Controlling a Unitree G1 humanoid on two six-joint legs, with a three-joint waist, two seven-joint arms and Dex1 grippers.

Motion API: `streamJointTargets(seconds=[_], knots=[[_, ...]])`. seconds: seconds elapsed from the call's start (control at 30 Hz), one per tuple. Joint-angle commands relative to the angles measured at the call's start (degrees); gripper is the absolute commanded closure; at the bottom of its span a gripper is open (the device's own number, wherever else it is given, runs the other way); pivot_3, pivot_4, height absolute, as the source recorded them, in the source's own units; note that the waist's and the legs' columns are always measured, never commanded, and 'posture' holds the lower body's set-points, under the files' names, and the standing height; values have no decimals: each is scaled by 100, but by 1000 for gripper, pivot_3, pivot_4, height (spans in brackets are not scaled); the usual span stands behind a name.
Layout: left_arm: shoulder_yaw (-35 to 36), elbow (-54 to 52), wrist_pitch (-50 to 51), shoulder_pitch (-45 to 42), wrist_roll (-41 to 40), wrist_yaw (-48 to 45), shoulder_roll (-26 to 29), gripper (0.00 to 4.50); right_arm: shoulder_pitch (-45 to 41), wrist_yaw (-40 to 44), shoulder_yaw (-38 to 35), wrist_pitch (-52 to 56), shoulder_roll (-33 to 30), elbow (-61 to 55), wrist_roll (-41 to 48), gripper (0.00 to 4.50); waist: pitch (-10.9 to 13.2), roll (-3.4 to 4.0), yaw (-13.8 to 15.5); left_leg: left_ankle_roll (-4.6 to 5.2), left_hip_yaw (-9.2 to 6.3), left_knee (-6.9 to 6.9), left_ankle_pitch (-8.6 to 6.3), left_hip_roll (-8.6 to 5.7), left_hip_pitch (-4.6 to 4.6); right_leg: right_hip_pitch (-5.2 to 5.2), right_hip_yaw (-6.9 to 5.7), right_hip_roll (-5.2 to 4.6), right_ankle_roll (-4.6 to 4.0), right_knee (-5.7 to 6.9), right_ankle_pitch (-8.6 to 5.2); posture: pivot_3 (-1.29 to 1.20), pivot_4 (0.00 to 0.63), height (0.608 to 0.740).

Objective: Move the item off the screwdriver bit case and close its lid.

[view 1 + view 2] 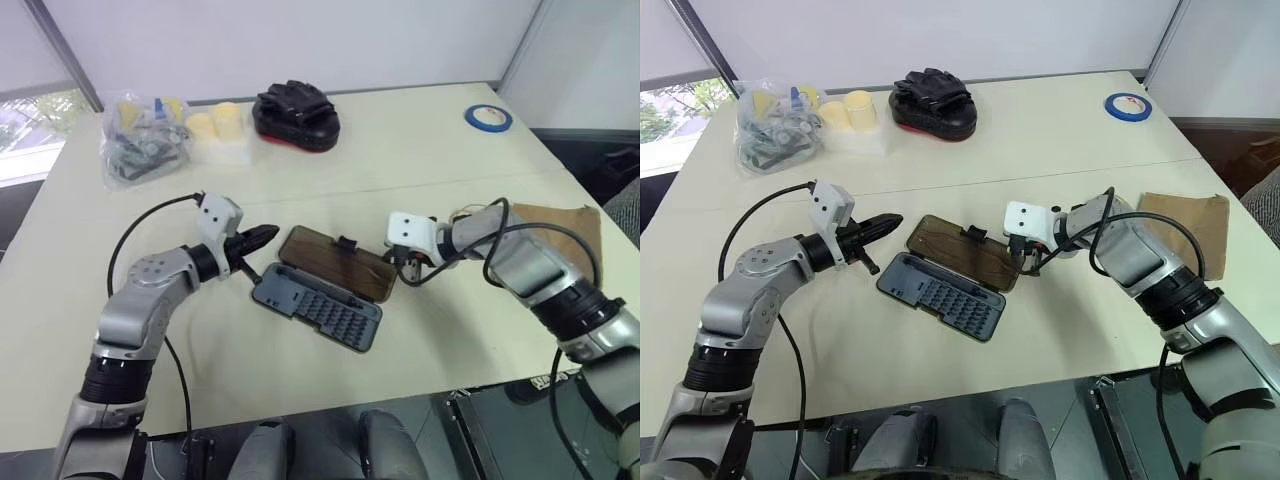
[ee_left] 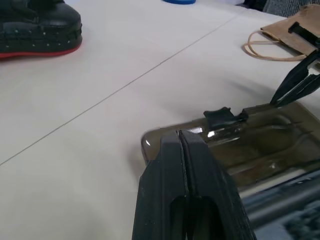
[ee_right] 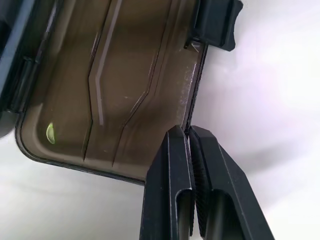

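Both grippers pinched shut, the left empty. Right gripper (image 3: pixel 189 131) tips pinch the far edge of the smoky lid (image 1: pixel 338 262), prob. to lever it over the grey bit tray (image 1: pixel 318 305); case lies open mid-table. Left gripper (image 1: pixel 268 236) hovers by the case's other end, likely waiting. Kraft paper bag (image 1: pixel 1186 222) already off, well right.
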Motion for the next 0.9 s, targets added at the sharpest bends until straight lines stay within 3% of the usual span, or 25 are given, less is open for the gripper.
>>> streamJointTargets(seconds=[0.03, 0.3, 0.47, 0.67, 0.9], knots=[[150, -117, -107, -49, 1, 20, 48, 4500, -389, 300, 84, -1043, 21, 551, -644, 4426, 0, 0, 10, 0, 0, 0, 0, 0, 0, 0, 0, 0, 0, 0, 0, 0, 150, 740], [146, -182, -91, 0, -18, 59, 42, 4500, -1113, -290, 183, -3022, 393, 2265, -1960, 4426, 0, 0, 38, -9, 0, 4, 5, -4, -1, 2, 0, -4, 0, 0, 0, 0, 150, 740], [138, -192, -91, 11, -18, 72, 32, 4500, -1419, -624, 67, -3712, 739, 2912, -2219, 4426, 0, 0, 26, -13, -3, 4, 7, -4, -1, 2, -1, -4, 0, 2, 0, 0, 150, 740], [137, -187, -100, 15, -14, 72, 33, 4500, -1476, -573, -18, -4190, 899, 3162, -2343, 4426, 0, 0, 18, -13, -4, 3, 7, -4, -1, 1, -1, -3, 0, 3, 0, 0, 150, 740], [125, -173, -108, 1, -5, 68, 33, 4500, -1319, -45, -115, -3813, 841, 2890, -2415, 4426, 1, 1, 7, -13, -5, 0, 7, -3, 0, 0, -1, -3, 0, 4, 0, 0, 150, 740]])
